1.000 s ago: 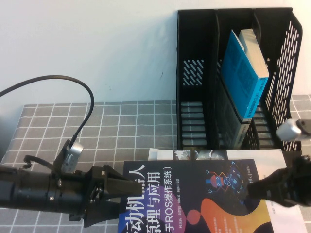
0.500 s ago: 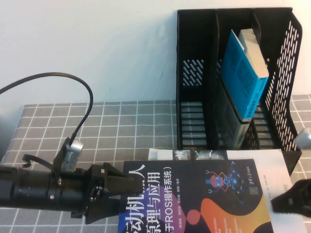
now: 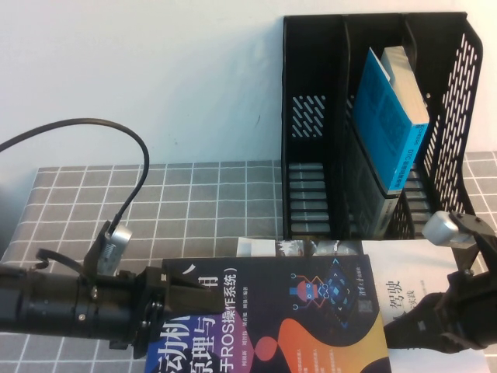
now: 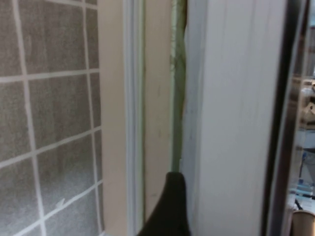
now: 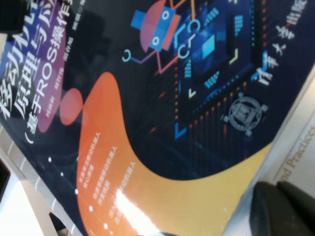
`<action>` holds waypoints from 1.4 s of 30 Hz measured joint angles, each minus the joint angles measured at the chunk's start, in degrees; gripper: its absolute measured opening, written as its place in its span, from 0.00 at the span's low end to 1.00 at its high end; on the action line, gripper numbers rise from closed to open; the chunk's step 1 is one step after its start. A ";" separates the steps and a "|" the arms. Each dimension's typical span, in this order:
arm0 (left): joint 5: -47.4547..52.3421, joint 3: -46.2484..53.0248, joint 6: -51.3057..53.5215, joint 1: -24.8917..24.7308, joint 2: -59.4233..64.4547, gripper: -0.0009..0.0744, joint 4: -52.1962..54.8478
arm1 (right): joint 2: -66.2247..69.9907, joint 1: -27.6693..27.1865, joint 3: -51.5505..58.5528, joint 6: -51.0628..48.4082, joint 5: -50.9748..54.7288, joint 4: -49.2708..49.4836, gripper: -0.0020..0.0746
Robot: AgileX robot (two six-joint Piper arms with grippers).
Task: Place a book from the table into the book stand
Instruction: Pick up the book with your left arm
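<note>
The dark navy book (image 3: 303,311) with an orange-and-purple swirl lies flat on the grid-cloth table (image 3: 194,202), on top of a white book (image 3: 423,299). My left gripper (image 3: 186,299) is open at the book's left edge, with the cover between its jaws. The left wrist view shows one finger (image 4: 170,209) beside the white page block (image 4: 236,118). My right gripper (image 3: 397,330) is shut and empty, its fingertips (image 5: 283,211) against the navy book's right edge (image 5: 162,98). The black book stand (image 3: 311,116) stands upright behind the books.
A thick bright-blue book (image 3: 392,116) leans inside the stand's middle compartment. The stand's left compartment holds nothing. The white book's cover (image 5: 300,142) shows to the right of the navy one. A black cable (image 3: 116,132) loops above my left arm.
The navy book has slid left, into my left gripper's jaws, uncovering the white book on the right. My right gripper has moved left with the book's right edge.
</note>
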 joint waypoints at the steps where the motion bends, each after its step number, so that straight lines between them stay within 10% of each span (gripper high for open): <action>1: 0.00 0.00 0.00 0.00 0.00 0.83 0.45 | 0.00 0.09 0.00 -0.01 -0.10 0.00 0.02; 9: 2.65 -0.02 -0.30 5.50 0.00 0.65 3.63 | 0.00 0.22 0.00 -0.14 -0.36 -0.35 0.02; 42: 2.32 -0.02 -1.27 6.33 0.00 0.54 6.17 | 0.00 0.55 -0.12 -2.81 -1.29 0.79 0.02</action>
